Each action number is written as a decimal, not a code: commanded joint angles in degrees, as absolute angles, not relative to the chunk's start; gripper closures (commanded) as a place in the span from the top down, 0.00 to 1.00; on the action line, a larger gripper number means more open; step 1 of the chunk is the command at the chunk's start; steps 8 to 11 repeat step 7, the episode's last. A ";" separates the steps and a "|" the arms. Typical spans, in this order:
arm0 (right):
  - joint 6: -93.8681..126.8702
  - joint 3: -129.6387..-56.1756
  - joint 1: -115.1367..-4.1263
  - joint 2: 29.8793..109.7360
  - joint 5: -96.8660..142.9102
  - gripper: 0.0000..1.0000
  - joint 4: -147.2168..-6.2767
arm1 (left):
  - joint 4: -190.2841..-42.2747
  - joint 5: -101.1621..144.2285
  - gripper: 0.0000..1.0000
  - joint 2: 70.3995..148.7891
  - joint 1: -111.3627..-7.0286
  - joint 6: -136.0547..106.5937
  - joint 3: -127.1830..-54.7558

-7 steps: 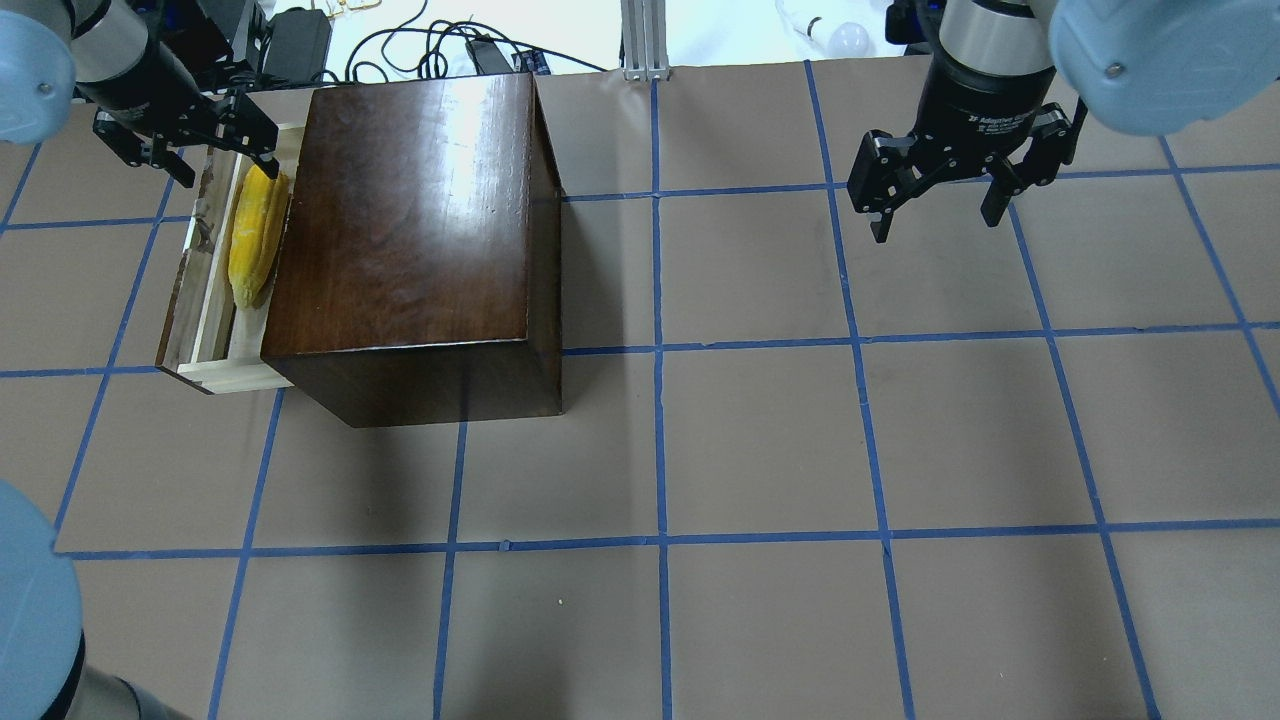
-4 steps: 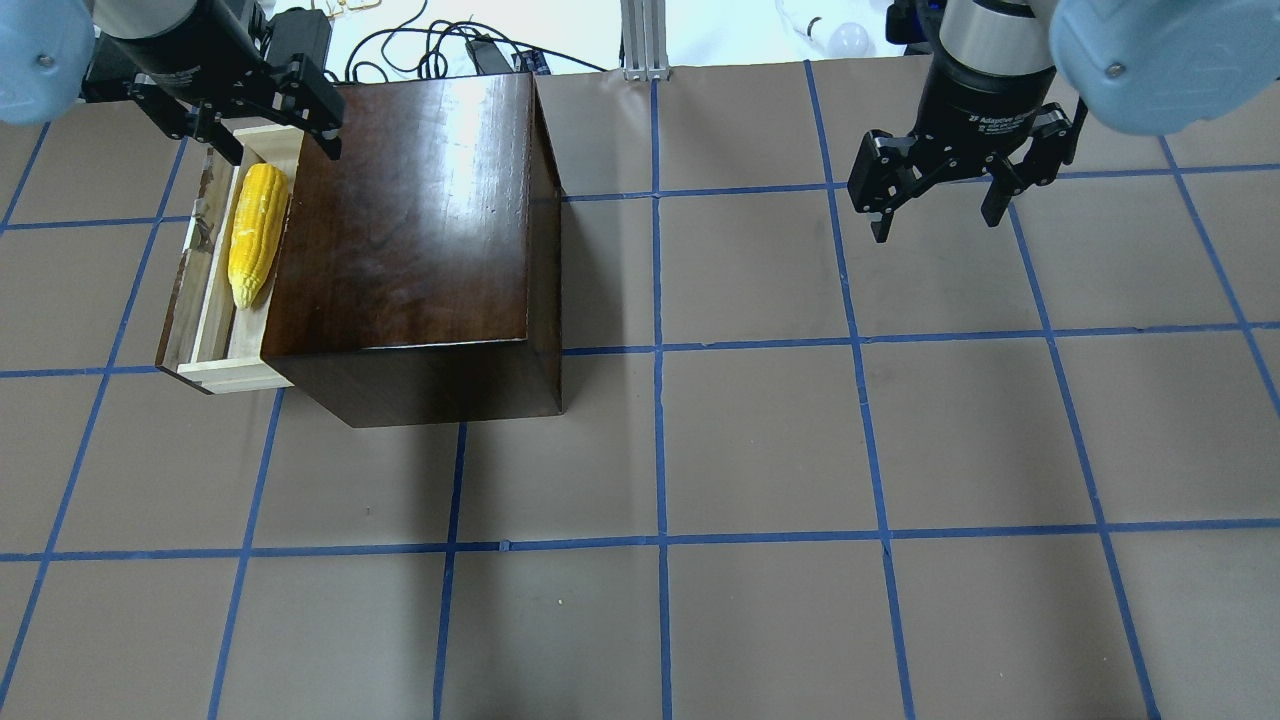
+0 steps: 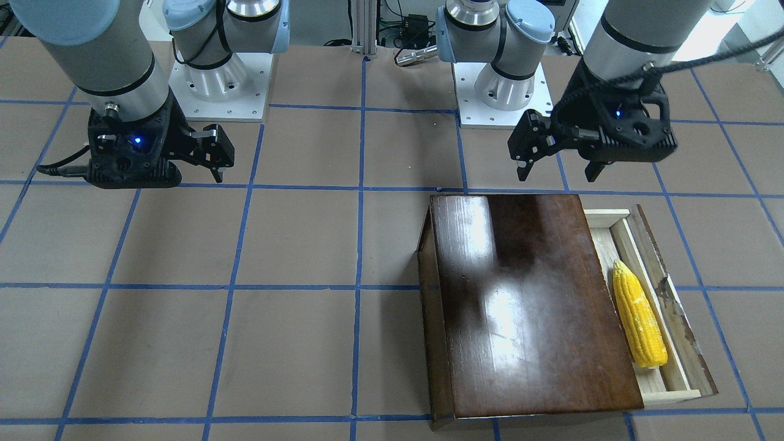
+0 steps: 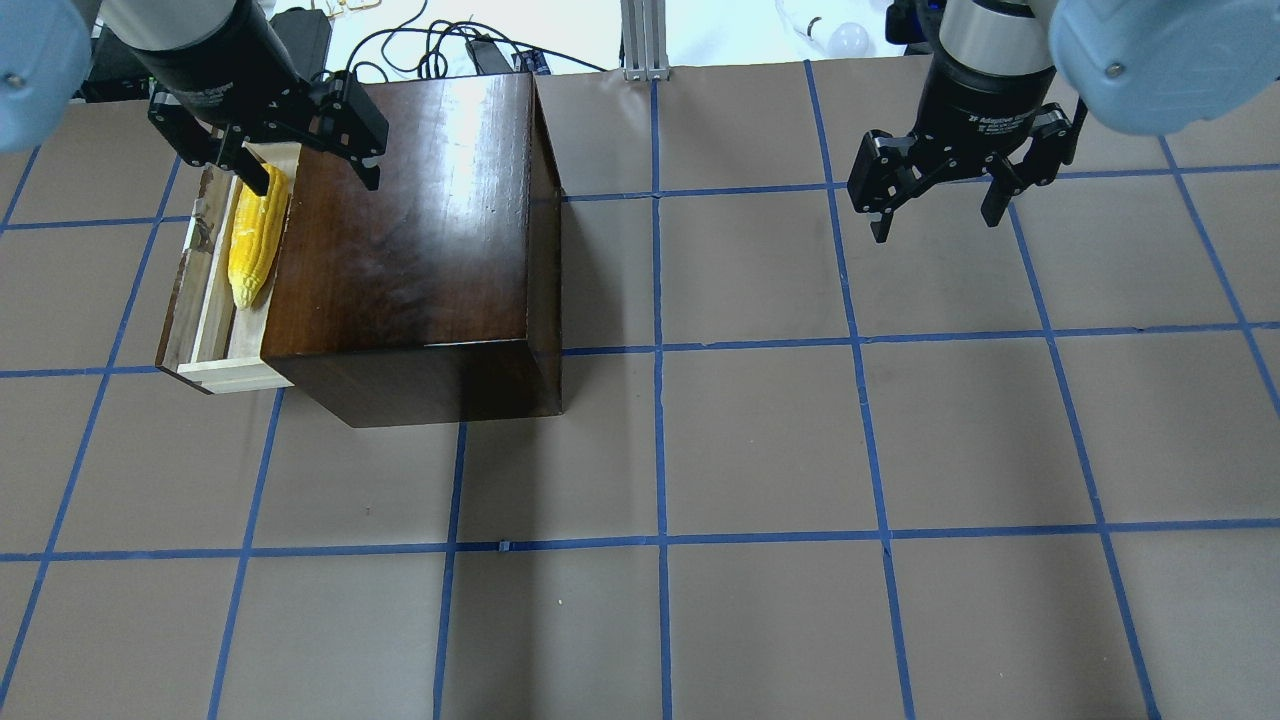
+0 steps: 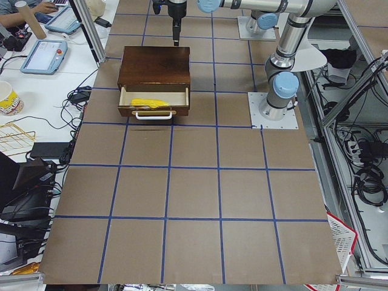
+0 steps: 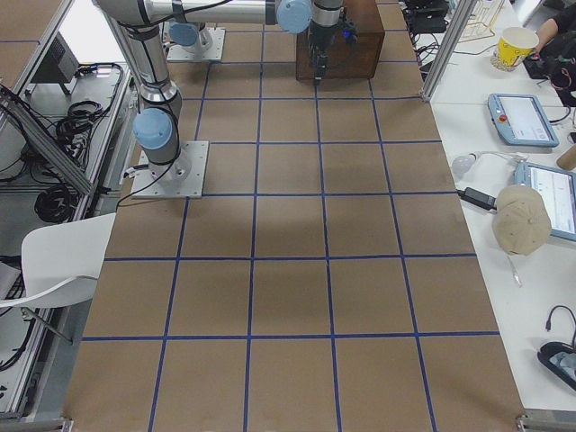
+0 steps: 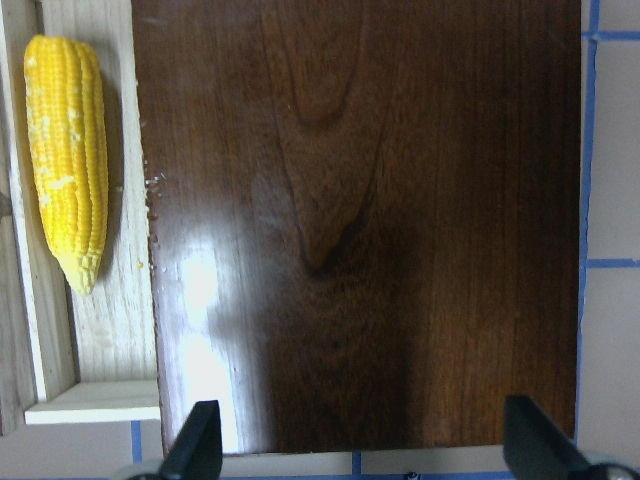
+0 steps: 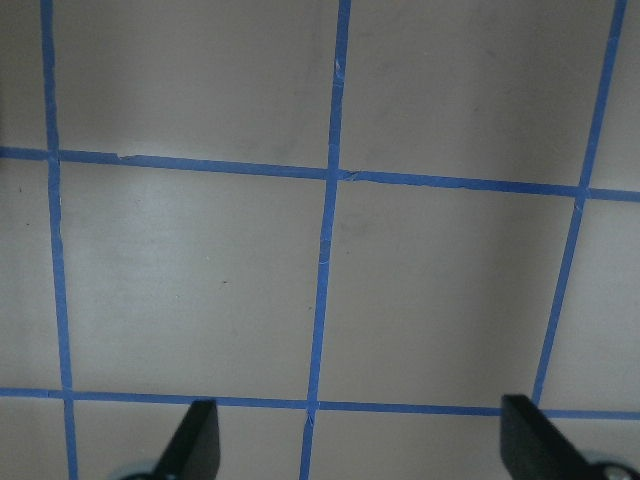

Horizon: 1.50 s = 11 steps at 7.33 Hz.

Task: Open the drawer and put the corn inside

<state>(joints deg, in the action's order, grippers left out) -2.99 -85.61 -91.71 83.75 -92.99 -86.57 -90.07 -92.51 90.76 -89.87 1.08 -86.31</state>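
Observation:
The yellow corn (image 4: pixel 255 235) lies lengthwise in the pulled-out drawer (image 4: pixel 203 300) of pale wood, on the left side of the dark-brown cabinet (image 4: pixel 410 220). It also shows in the front view (image 3: pixel 640 318) and the left wrist view (image 7: pixel 68 160). My left gripper (image 4: pixel 298 165) is open and empty. It hangs above the cabinet's top, next to the drawer. My right gripper (image 4: pixel 935 222) is open and empty above bare table at the far right.
Cables and power bricks (image 4: pixel 300 40), an aluminium post (image 4: pixel 645 40) and a light bulb (image 4: pixel 850 38) lie beyond the table's far edge. The arm bases (image 3: pixel 217 79) (image 3: pixel 502 86) stand at the robot's side. Blue tape lines grid the brown table (image 4: pixel 760 440).
My left gripper has moved right, from over the drawer's far end to over the cabinet's top. The corn stays in the drawer. The right arm has not moved.

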 commanded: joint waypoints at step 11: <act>-2.99 -85.61 -91.67 83.67 -92.99 1.00 -86.57 | -90.26 -92.20 1.00 87.89 -90.44 1.23 -88.94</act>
